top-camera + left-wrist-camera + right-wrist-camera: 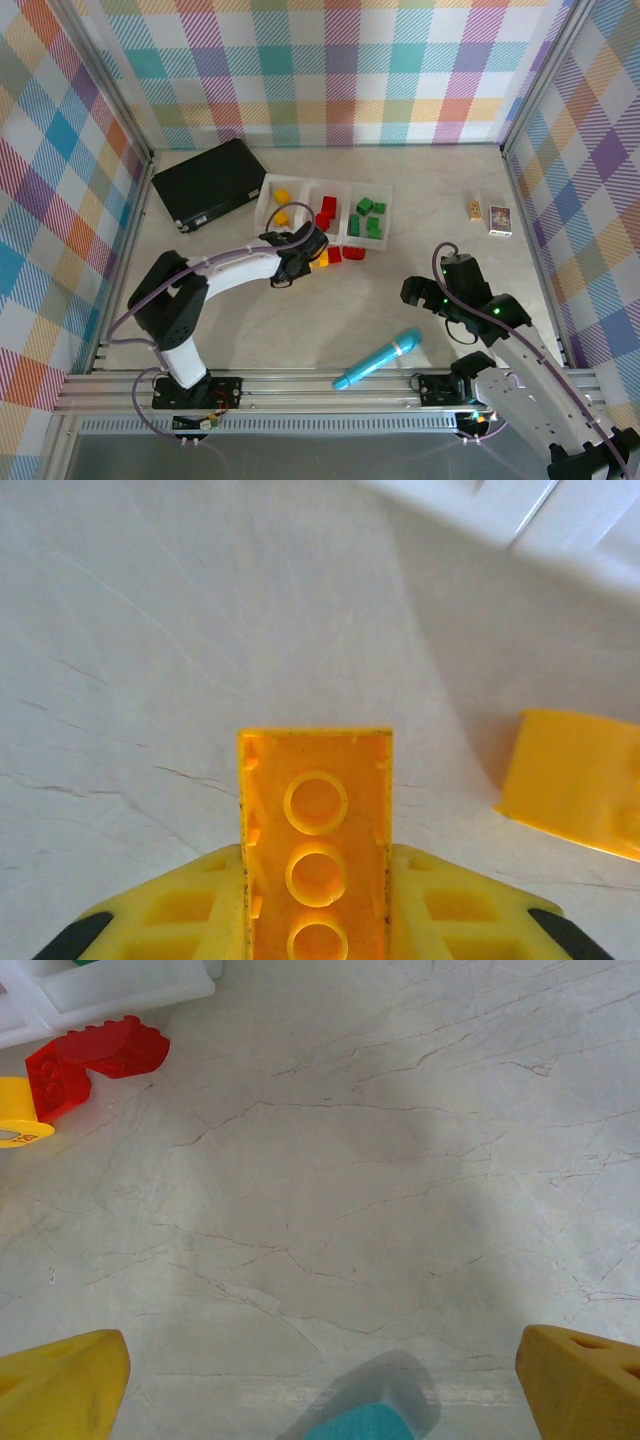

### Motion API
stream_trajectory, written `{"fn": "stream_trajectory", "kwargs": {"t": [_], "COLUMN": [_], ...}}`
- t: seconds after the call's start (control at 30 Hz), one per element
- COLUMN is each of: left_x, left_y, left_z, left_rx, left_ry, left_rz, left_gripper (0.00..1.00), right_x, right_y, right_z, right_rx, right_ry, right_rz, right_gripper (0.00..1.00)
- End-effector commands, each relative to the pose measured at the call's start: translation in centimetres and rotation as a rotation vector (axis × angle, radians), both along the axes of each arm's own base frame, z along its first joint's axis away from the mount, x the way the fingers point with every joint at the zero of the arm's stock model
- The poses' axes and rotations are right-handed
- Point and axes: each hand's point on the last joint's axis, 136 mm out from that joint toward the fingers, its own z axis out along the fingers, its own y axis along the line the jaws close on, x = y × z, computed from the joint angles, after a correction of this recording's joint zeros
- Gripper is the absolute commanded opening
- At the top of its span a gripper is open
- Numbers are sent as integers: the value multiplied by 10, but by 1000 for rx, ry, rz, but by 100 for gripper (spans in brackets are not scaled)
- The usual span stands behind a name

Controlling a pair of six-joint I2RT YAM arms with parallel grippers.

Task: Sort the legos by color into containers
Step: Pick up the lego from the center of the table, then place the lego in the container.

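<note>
**Left claw** (pixel 305 250): positioned at the near wall of the white tray (pixel 330 182), in front of its left and middle compartments. In the wrist view the left claw (pixel 315 890) is clamped on a yellow lego (pixel 315 830), gripped by its long sides, with its hollow underside facing the camera. Whether it rests on the tabletop (pixel 300 320) cannot be told.

**Obstructions near the grip:** a second yellow lego (pixel 575 790) lies just to the right of the held one, not touching it. The tray wall (pixel 480 510) is close beyond. Two loose red legos (pixel 345 253) lie on the tabletop just beside the tray's near wall, immediately right of the left claw.

**Tray contents:** yellow pieces (pixel 282 205) in the left compartment, red pieces (pixel 326 212) in the middle, green pieces (pixel 366 218) in the right.

**Right claw** (pixel 435 295): well apart from the tray on the right side, its fingers (pixel 60 1380) spread wide with nothing between them. Its camera shows the loose red legos (pixel 90 1060) ahead and to the left.

**Other items:** a blue stick (pixel 378 358) lies diagonally near the front edge, between the arms. A black case (pixel 210 183) sits left of the tray. Two small cards (pixel 488 214) lie at the far right.
</note>
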Motion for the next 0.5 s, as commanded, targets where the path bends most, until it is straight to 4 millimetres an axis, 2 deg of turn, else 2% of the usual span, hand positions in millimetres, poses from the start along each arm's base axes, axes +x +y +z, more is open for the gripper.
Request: {"fn": "stream_trajectory", "kwargs": {"t": [0.0, 0.07, 0.17, 0.3, 0.47], "left_x": [12, 22, 43, 75, 115], "left_y": [12, 16, 32, 43, 39], "left_z": [49, 65, 80, 95, 109], "left_rx": [42, 31, 17, -33, -61], "left_ry": [-120, -165, -186, -216, -254], "left_rz": [-56, -74, -62, -64, -126], "left_gripper": [31, 32, 32, 32, 32], "right_x": [1, 1, 3, 2, 1], "right_y": [-2, -2, -1, -1, -2], "right_z": [0, -1, 2, 3, 2], "right_rx": [-5, -6, -5, -9, -13], "right_ry": [1, 5, 8, 11, 13], "right_rz": [-10, -10, -9, -9, -13], "right_gripper": [99, 99, 99, 99, 99]}}
